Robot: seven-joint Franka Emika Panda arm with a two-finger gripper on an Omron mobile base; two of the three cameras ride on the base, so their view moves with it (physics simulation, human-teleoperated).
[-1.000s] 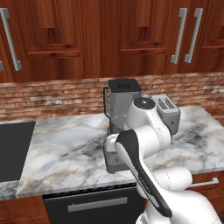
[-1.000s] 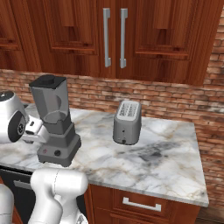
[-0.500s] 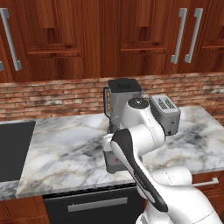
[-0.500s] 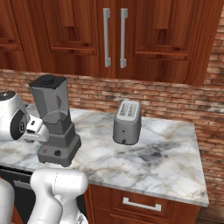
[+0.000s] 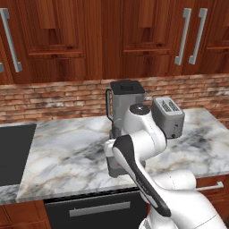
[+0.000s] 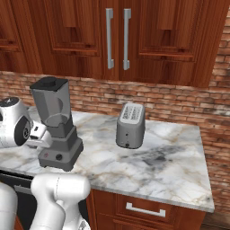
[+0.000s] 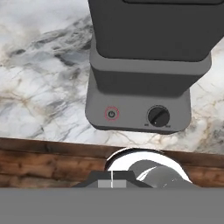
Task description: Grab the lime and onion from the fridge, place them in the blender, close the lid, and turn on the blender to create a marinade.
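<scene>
Lid (image 6: 49, 82) on blender (image 6: 59, 130); red button (image 7: 111, 113) faces hand, knob (image 7: 158, 116) just beside it — off-line approach, you hit knob. Claw state: cannot tell.

text: none readable | sign: power symbol on red button (image 7: 111, 114) | on: blender (image 7: 140, 83) base

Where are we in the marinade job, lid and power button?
Done: the lid sits on the blender. In hand: the hand view faces the base's red button, beside the black knob. Left: pressing it. The jar's contents are unclear.
</scene>
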